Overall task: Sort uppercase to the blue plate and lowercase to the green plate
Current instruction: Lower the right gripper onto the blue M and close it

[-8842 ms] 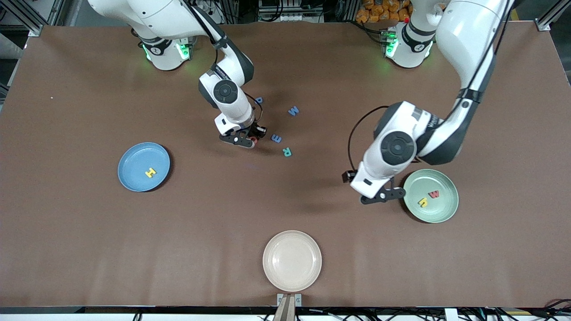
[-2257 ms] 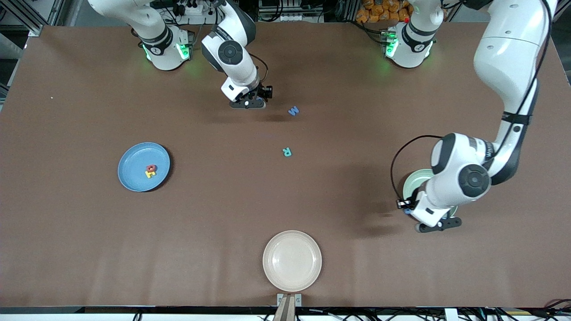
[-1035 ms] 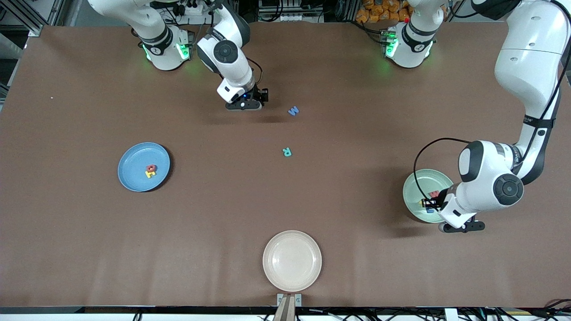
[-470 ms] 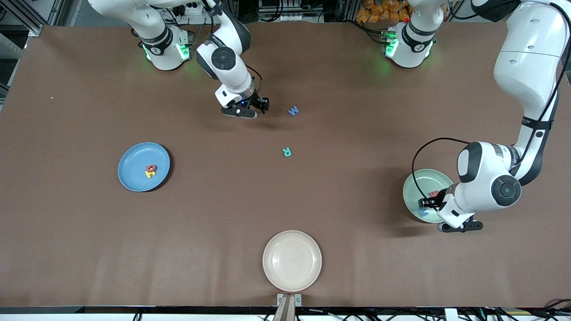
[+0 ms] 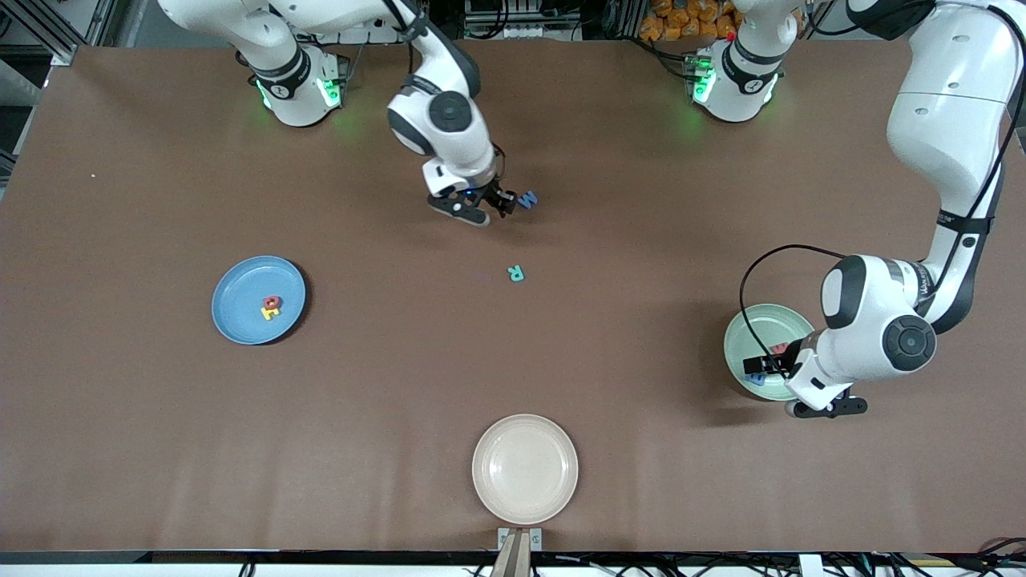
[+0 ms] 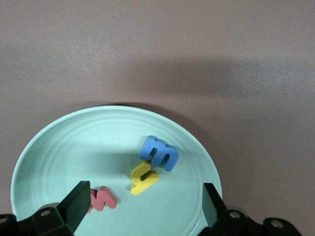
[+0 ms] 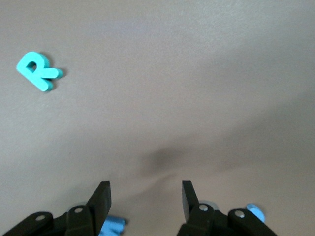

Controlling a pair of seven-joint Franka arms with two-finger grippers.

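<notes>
right gripper [image 5: 498, 203]: jaws parted, nothing visibly held, just beside blue M/W letter [image 5: 527, 199]; nearer arm for it
left gripper [image 6: 142, 204]: wide, empty, over green plate [image 6: 59, 147]

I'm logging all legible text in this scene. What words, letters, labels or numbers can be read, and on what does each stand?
"R": teal letter on the table.
"W" or "M": blue letter on the table, beside the right gripper.
"H": yellow letter on the blue plate.
Letters on the green plate: blue one reads "E" or "m"; yellow and red are unclear.
Arm markings: too small to read.
</notes>
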